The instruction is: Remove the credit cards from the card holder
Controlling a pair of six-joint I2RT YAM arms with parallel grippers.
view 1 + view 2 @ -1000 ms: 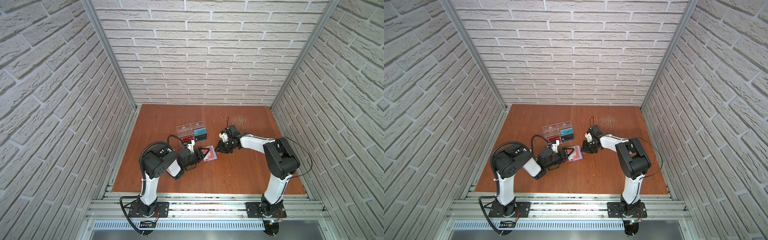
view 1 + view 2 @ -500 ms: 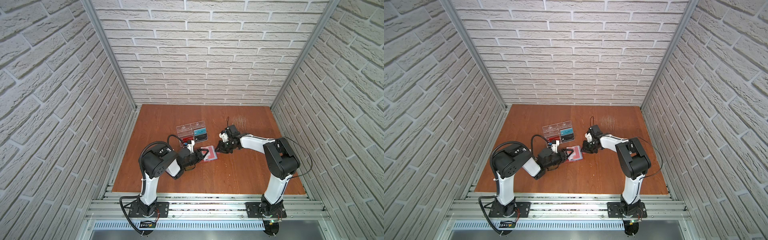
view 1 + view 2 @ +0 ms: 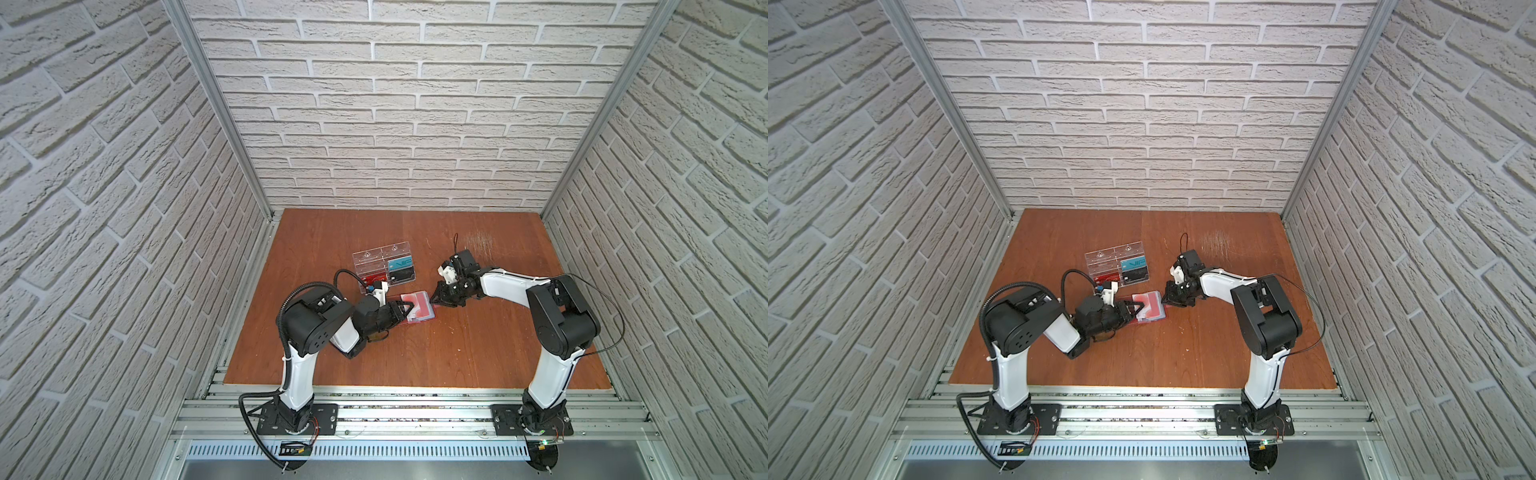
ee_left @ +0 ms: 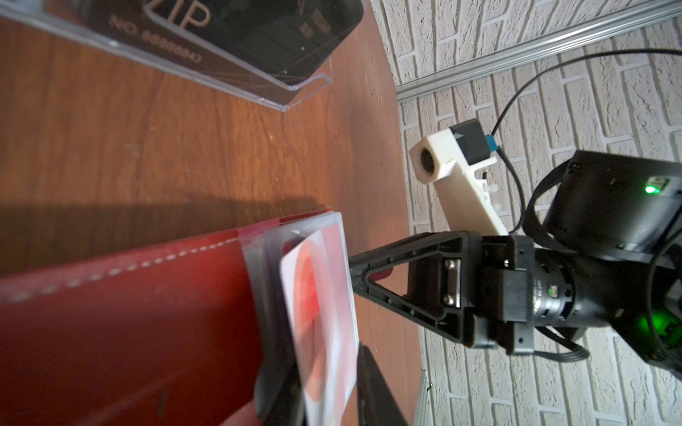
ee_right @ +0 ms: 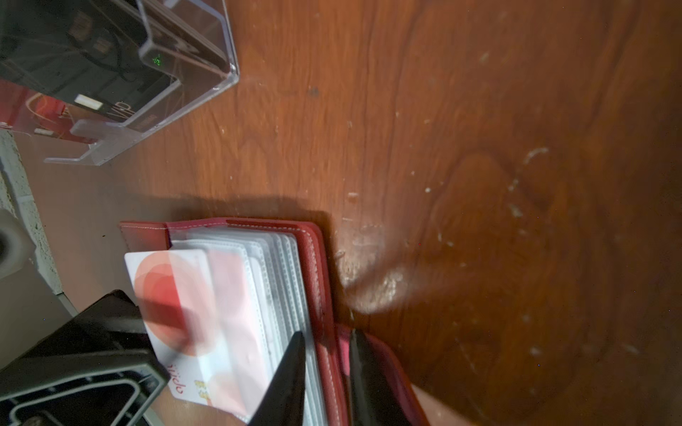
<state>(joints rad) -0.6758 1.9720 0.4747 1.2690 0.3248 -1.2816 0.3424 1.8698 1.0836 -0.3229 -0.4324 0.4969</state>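
The card holder (image 3: 424, 307) lies open on the wooden table (image 3: 457, 340), just in front of the clear rack (image 3: 382, 259), and I have one gripper at each side of it. My right gripper (image 5: 324, 339) comes at it from the right of both top views. Its two fingers stand close together with the holder's red cover edge between them, so I am pinching the holder there and it rests flat under that grip. My left gripper (image 3: 407, 311) reaches in from the opposite side, at the holder's left edge. The white card with red circles (image 5: 173, 295) sticks partway out of the clear sleeves (image 5: 273, 265) toward that gripper, with its inner part tucked under the plastic. Through my left wrist camera the same card (image 4: 317, 306) runs between my two left fingers. One dark finger lies right against it and the other just beside its far edge. The view is blurred there, so I cannot tell whether both fingers are pressing on the card or only standing close around it. From the right wrist camera, one black left finger covers the card's outer corner. In the rack behind, apart from both of my grippers, the teal card (image 3: 400, 263) marked VIP stands in its slot above a dark card, with a red one in the slot to their left
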